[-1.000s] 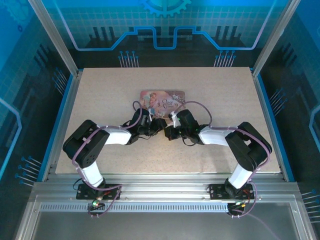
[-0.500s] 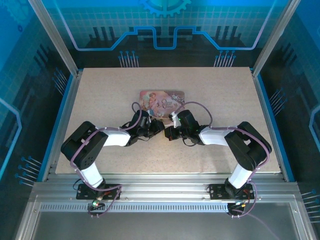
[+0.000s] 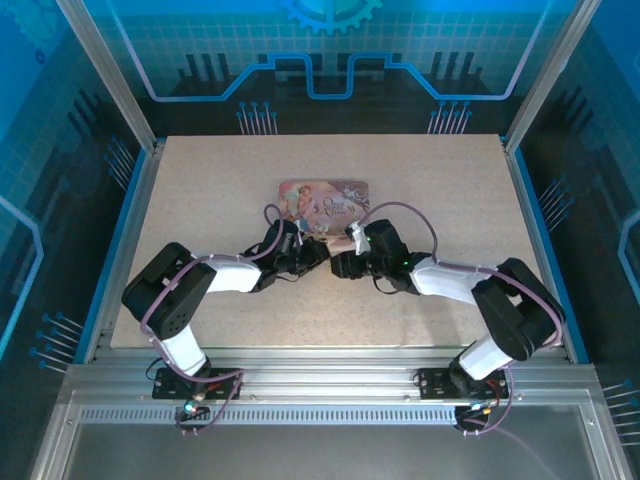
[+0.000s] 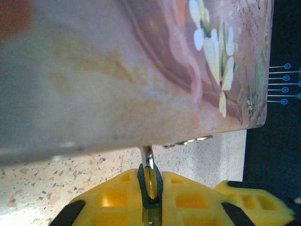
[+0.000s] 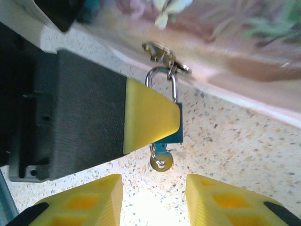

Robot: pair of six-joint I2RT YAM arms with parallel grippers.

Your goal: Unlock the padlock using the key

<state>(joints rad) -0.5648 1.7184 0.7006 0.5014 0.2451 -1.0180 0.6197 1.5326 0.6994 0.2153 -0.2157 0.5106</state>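
Above the table (image 3: 200, 190), just before the near edge of the tin (image 3: 325, 198), find the left hand (image 3: 308, 254) and right hand (image 3: 338, 264) tip to tip, almost touching. Plenty of bare table left, right and near; only the tin blocks the far side. In the left wrist view, see the left hand (image 4: 149, 176) pinched shut on a thin metal sliver, taken for the padlock (image 4: 149, 162) edge-on, just under the tin's rim; hold that pinch firm and steady, without tugging at the tin. In the right wrist view, pick out the padlock (image 5: 170, 139) by its blue body, shackle hooked through the clasp (image 5: 160, 52) of the tin, a finger (image 5: 150, 117) of the left hand laid across it, and the key (image 5: 161, 161) poking from its underside toward the right hand (image 5: 153, 182), open, with nothing between its tips. Judged best: move in straight along the key's line, grip the head squarely, then twist about that line alone, lest the sliver bend or slip out. Tight quarters: finger just beside the key, table just beneath, tin wall right behind; retreat toward the near side.
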